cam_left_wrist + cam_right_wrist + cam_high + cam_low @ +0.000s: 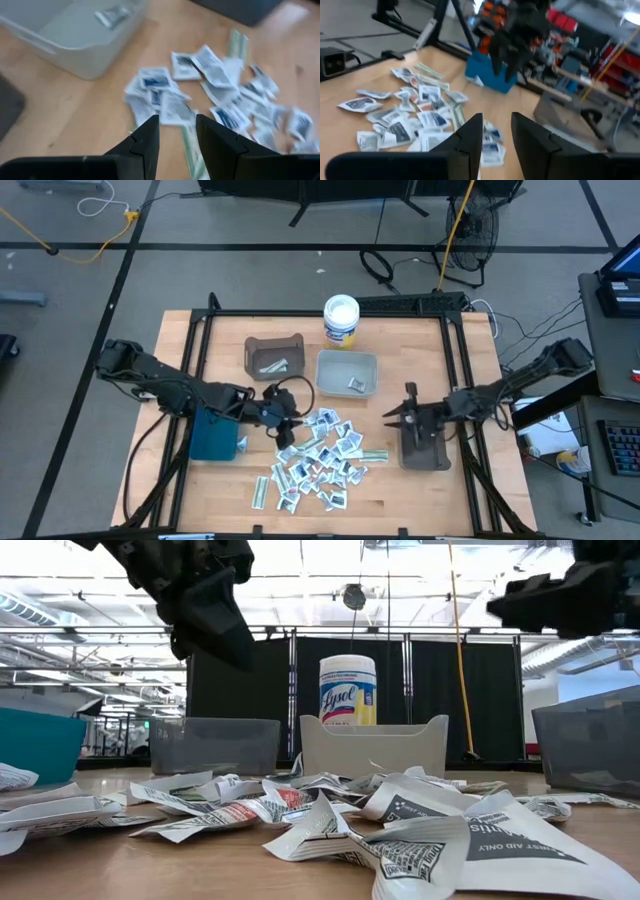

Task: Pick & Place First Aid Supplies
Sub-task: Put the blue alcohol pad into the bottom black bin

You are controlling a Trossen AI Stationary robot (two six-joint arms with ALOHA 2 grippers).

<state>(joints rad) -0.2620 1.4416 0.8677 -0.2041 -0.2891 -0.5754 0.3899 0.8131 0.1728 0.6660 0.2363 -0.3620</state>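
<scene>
— How far along would you say they are?

— Barely started, I'd judge. Most of the first aid supplies (pixel 318 455) are loose in a heap on the wooden table (pixel 420 490), toward six o'clock and a little left of centre. Only a few packets have made it into bins.

— Which bins?

— The dark bin (pixel 275 355) at about eleven o'clock from the heap has two or three light strips in it. The pale grey bin (pixel 347 372) at twelve o'clock holds one small packet near its right corner. The teal bin (pixel 213 433) at nine o'clock has a white packet against its right edge, but whether that's inside or just beside it, I can't tell. The dark bin on the right (pixel 425 448), at three o'clock, I can't see into; the arm covers it.

— And the white tub?

— The wipes tub (pixel 341 320) stands upright behind the bins, untouched.

— The arms?

— The left gripper (pixel 283 423) hovers over the heap's upper left edge, fingers apart with nothing between them. The right gripper (pixel 398 416) hangs above the right-hand dark bin, at three o'clock from the pile, fingers also parted and empty.

— So what's left?

— Nearly all of it: dozens of packets to lift, one at a time.
</scene>
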